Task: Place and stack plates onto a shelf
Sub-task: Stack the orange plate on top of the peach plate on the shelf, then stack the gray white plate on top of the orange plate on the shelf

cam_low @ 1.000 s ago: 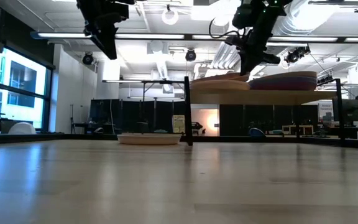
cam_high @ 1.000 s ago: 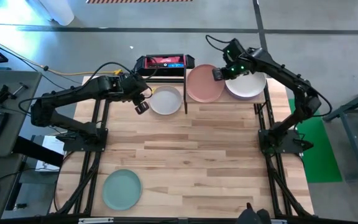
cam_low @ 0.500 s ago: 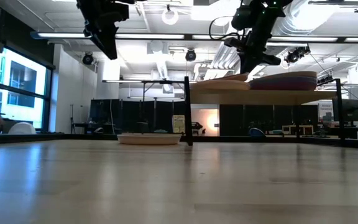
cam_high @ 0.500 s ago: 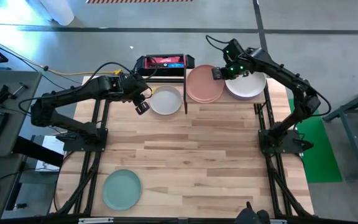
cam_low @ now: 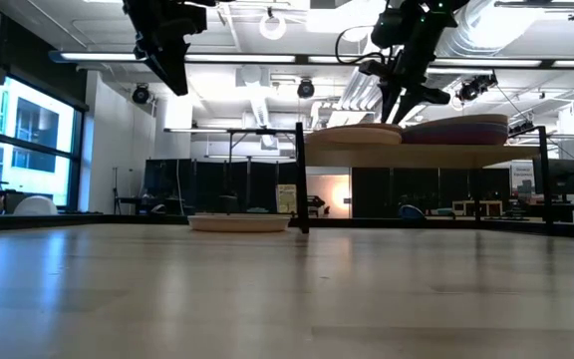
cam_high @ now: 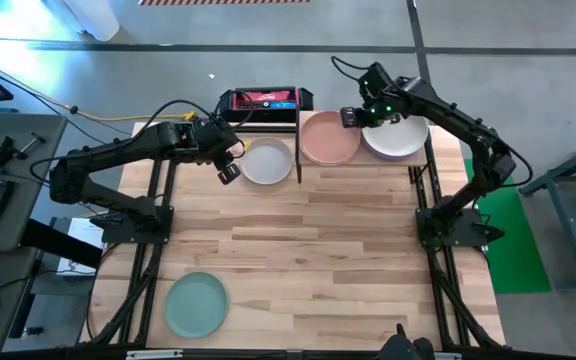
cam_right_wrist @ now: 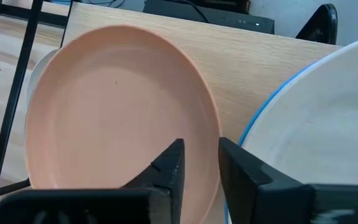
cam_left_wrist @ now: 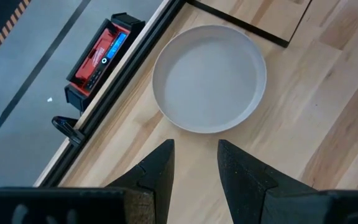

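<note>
The pale pink plate (cam_high: 326,140) (cam_right_wrist: 117,106) lies flat on the left half of the shelf (cam_high: 362,160) (cam_low: 417,155). Beside it on the shelf is a stack (cam_high: 398,138) (cam_low: 456,128) with a cream-white plate on top and blue and purple rims below. My right gripper (cam_high: 349,118) (cam_right_wrist: 201,158) is at the pink plate's edge nearest the stack, opening around it. My left gripper (cam_high: 229,170) (cam_left_wrist: 196,155) hovers open and empty beside the grey-white plate (cam_high: 267,161) (cam_left_wrist: 209,78), which rests on the table left of the shelf. The teal-green plate (cam_high: 196,304) lies near the table's front left. My right gripper is around the pink plate's rim (cam_right_wrist: 215,134) on the side facing the stack, one finger (cam_right_wrist: 173,165) over the plate's inside and the other outside the rim. The fingers come slanting down from above. The plate lies flat with its underside on the shelf.
A black shelf post (cam_high: 298,140) stands between the grey-white plate and the shelf. A red and black device (cam_high: 265,100) (cam_left_wrist: 98,53) sits just beyond the table's far edge. Bare wood stretches across the table's middle and near right.
The pink plate was tilted, its stack-side edge held up by my right gripper. That edge has come down and the plate now lies flat on the shelf. My right gripper has begun to open.
</note>
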